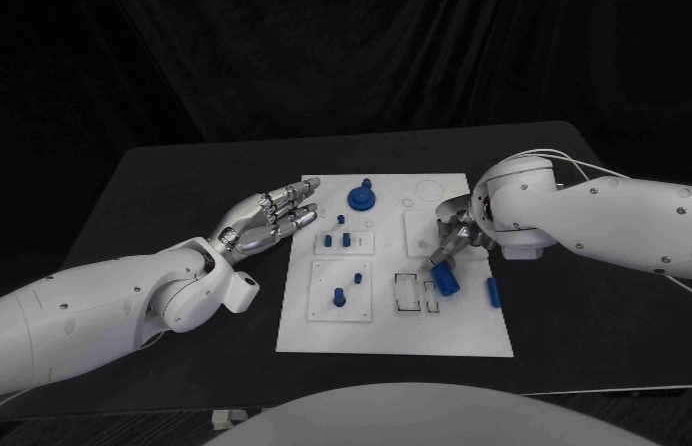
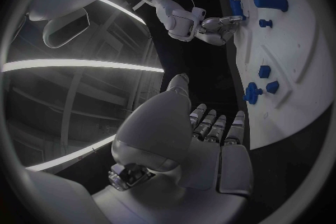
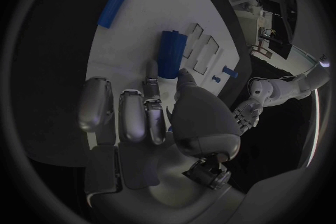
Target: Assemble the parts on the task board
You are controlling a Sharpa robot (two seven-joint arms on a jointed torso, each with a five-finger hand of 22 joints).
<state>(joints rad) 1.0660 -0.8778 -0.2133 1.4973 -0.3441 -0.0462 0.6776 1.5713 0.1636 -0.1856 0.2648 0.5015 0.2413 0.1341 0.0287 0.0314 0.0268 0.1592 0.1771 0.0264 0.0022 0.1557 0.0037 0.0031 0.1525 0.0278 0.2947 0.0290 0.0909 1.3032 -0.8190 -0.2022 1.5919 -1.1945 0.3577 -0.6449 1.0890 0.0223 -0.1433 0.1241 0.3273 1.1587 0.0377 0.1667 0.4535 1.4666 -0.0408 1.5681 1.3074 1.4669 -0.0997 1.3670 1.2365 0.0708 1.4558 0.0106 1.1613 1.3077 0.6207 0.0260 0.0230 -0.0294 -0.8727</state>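
Right hand (image 3: 157,117) touching blue block (image 3: 170,53)

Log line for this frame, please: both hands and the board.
left hand: open, beside board, holds nothing | right hand: fingertips at blue block, grasp unclear | blue rod: lying at board's right edge

Head camera: looks steeply down on the black table (image 1: 173,171), task board (image 1: 392,326) centred, both arms entering from the sides. Left wrist camera: sits behind the left hand (image 2: 203,145), facing across the board edge-on. Right wrist camera: close over the board. All three share the board.
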